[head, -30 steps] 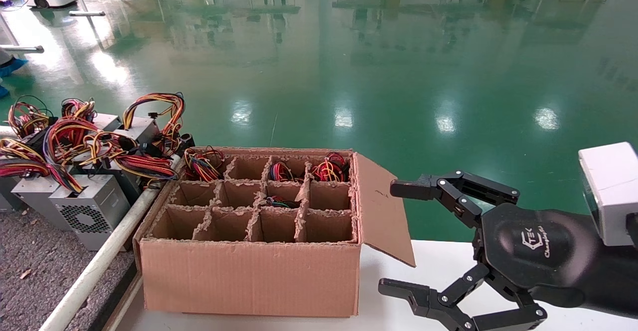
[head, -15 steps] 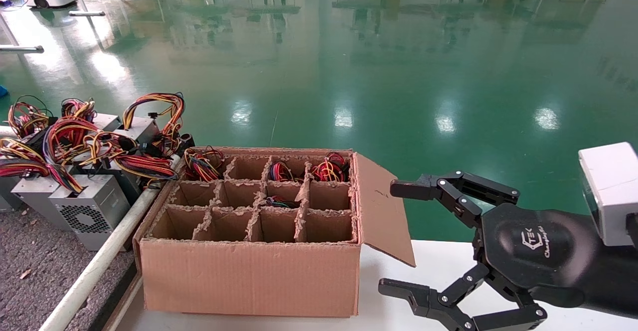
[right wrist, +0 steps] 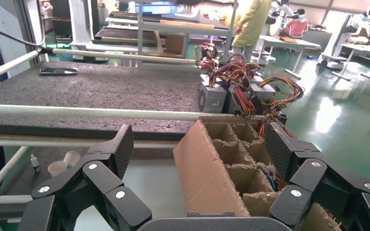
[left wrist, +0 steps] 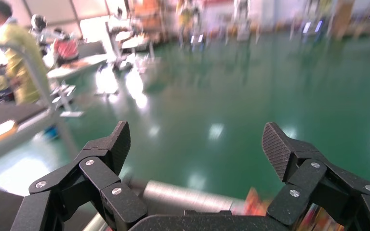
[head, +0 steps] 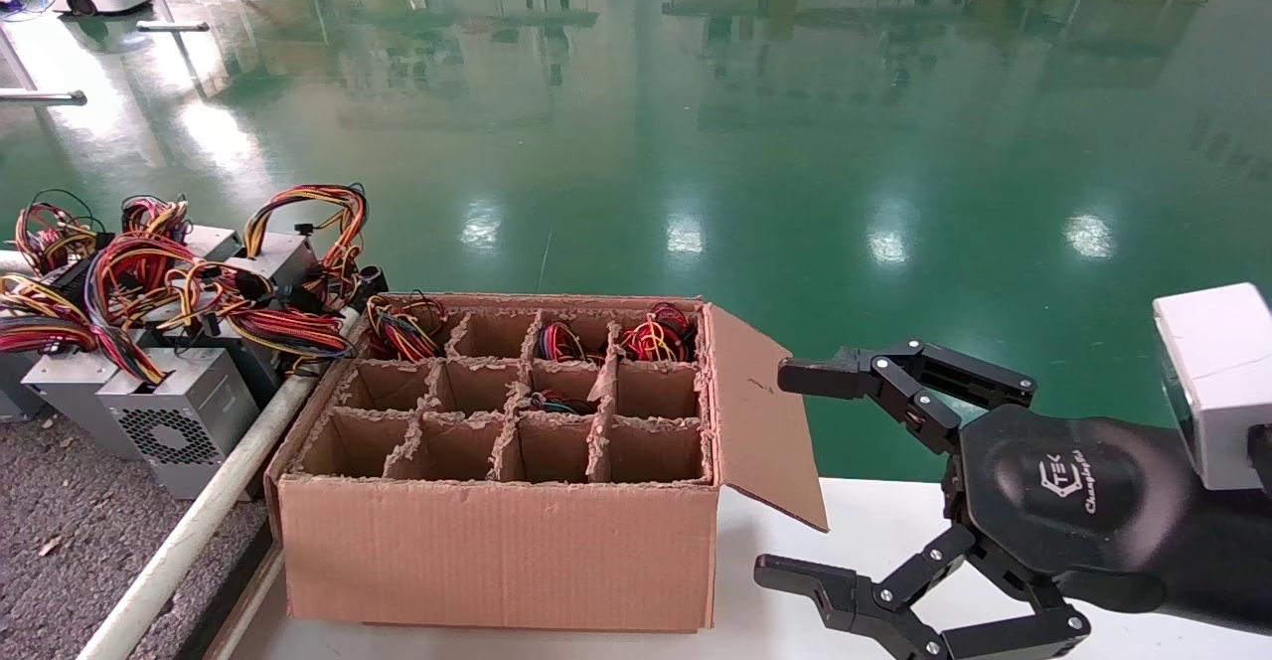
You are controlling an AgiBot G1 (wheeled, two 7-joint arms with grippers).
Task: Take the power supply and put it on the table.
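The power supply [head: 402, 327] sits in the back-left cell of the cardboard box [head: 497, 541]. Its looped red, yellow, orange and black wires rise above the rim. The table [head: 60, 541] is the dark-grey felt surface left of the box, edged by a white tube rail [head: 199, 521]. It also shows in the right wrist view as the table [right wrist: 101, 86]. My right gripper [head: 775, 471] hangs open and empty right of the box flap, as the right gripper [right wrist: 198, 144] in its own view confirms. My left gripper [left wrist: 196, 139] is open and empty, facing the green floor, and is outside the head view.
Several grey power supplies [head: 169, 412] with wire bundles stand on the table's far end. Other box cells hold a red-yellow bundle [head: 656, 334] and lower bundles with blue [head: 556, 342] or green strands. The box rests on a white surface [head: 855, 521], with its right flap [head: 760, 412] folded outward.
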